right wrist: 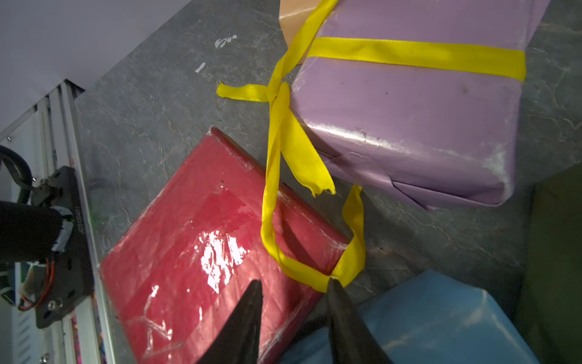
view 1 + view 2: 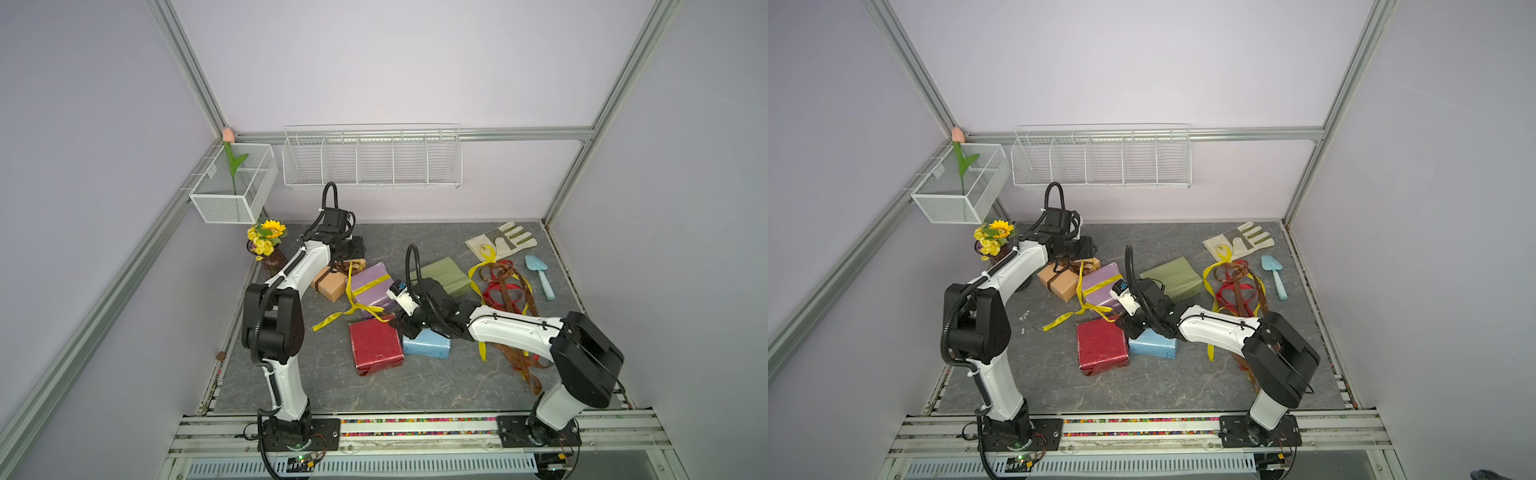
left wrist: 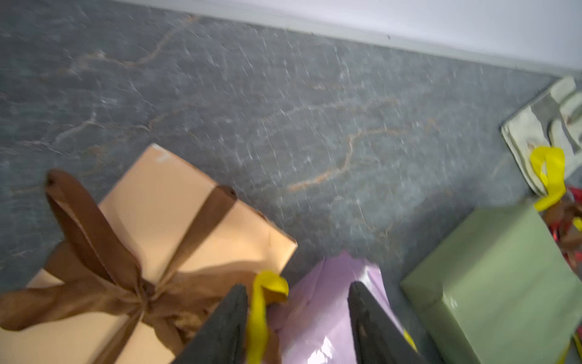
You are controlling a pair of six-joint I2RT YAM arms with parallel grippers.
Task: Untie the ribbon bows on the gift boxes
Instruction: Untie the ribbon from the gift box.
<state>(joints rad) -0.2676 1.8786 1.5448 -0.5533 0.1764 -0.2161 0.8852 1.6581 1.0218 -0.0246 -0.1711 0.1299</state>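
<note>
Jaws apart, empty: left gripper (image 3: pixel 297 285), right gripper (image 1: pixel 294 281). Knot of yellow ribbon (image 2: pixel 354 306) at lilac box (image 2: pixel 376 297) 7 o'clock (loop touches right fingertip (image 1: pixel 333 290)); pinch tail, pull outward.

A brown bow (image 3: pixel 141 293) sits tied on tan box (image 3: pixel 157 195), yellow ribbon (image 1: pixel 409 53) loose around lilac box (image 1: pixel 409 126).

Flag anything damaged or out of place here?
Yellow ribbon on the lilac box is half undone, trailing over the red box; one tail end looks frayed. The lilac box's wrap is creased at one corner. Loose ribbons lie heaped beside the glove.
</note>
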